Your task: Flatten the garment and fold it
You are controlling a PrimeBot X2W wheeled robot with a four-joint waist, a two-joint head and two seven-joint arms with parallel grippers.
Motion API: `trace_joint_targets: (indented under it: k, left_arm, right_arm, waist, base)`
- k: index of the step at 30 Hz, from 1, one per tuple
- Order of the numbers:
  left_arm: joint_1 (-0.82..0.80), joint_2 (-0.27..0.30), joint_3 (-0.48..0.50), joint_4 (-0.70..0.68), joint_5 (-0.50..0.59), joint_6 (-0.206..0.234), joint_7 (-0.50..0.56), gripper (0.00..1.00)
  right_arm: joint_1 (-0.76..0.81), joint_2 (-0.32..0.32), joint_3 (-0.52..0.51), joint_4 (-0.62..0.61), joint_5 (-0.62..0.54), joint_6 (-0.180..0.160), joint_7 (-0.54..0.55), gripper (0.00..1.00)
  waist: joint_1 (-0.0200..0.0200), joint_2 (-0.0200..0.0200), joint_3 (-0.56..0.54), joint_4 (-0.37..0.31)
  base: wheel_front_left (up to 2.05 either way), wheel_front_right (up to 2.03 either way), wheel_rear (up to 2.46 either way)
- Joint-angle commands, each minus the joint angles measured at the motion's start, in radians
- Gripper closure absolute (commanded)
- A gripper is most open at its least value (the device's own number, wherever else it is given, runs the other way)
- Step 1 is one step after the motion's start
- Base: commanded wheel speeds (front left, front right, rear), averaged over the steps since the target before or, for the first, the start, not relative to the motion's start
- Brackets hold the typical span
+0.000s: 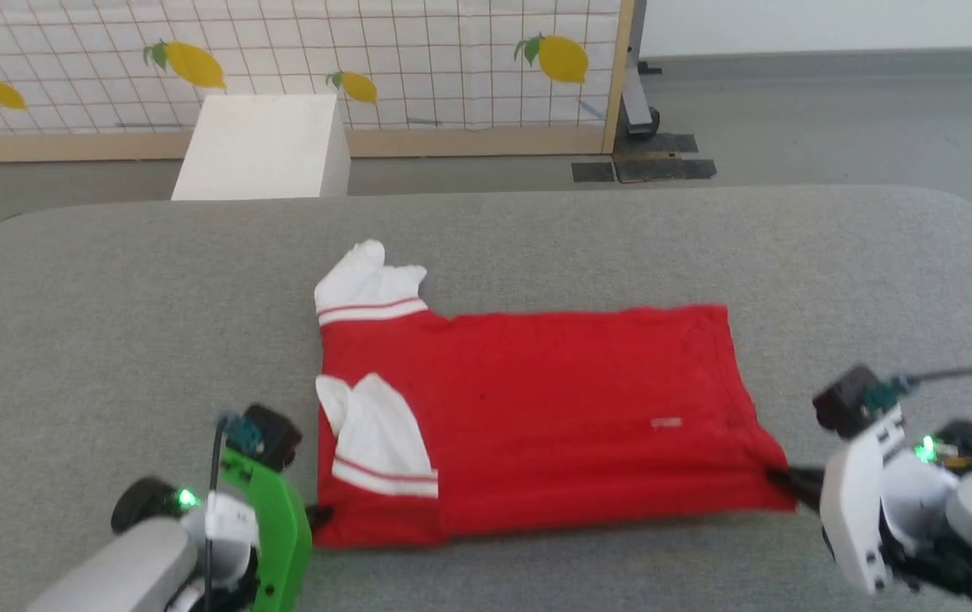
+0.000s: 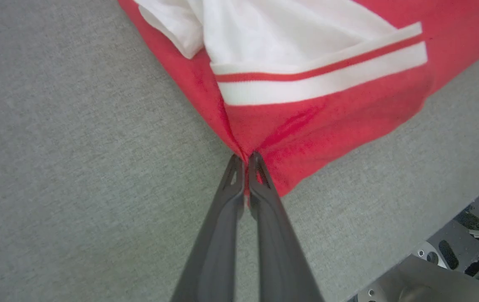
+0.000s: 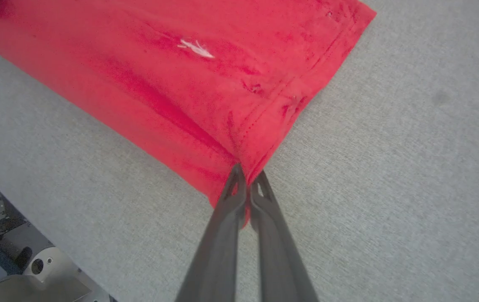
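Lying on the grey worktop (image 1: 111, 323) with its near corners held up, the garment (image 1: 537, 408) sits near the middle, closer to the robot's edge than to the far edge. Its red body runs crosswise in the head view, with the hem end toward the robot's right and the sleeve end toward its left. The far sleeve (image 1: 366, 289), white with a red stripe, sticks out past the far left corner. The near sleeve (image 1: 379, 446), also white with a red stripe, is folded over onto the red fabric by the near left corner. A small white logo (image 1: 666, 422) shows on the red body toward the hem end.

Finding on the left claw (image 2: 245, 158): closed, its two dark fingers pinching the red fabric at the near left corner, just beside the near sleeve's striped cuff. The cloth puckers into the fingertips.

Finding on the right claw (image 3: 247, 176): closed, pinching the near right hem corner. Creases fan out from the grip, and the stitched hem line runs up to the fingertips.

Both pinched corners are raised off the worktop.

Beyond the worktop, a white box (image 1: 260, 144) stands on the grey floor (image 1: 834, 119) before a gridded screen (image 1: 281, 51) printed with lemons.
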Motion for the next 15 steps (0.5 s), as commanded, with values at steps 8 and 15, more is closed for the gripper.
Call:
trace_joint_targets:
  k: [8,15]
  left_arm:
    - [0.131,0.045,-0.005,-0.075,-0.042,0.068,-0.023,1.00]
    - [0.174,0.019,-0.006,-0.040,-0.071,0.083,-0.041,0.91]
  right_arm:
    - [0.232,-0.028,-0.103,-0.090,-0.043,-0.002,0.038,1.00]
    - [0.334,0.041,-0.182,-0.075,-0.099,-0.002,0.059,0.95]
  waist:
    - [0.0000,0.0000,-0.003,0.014]
    - [0.0000,0.0000,0.012,0.019]
  base:
    - [0.00,0.00,0.00]
    - [0.00,0.00,0.00]
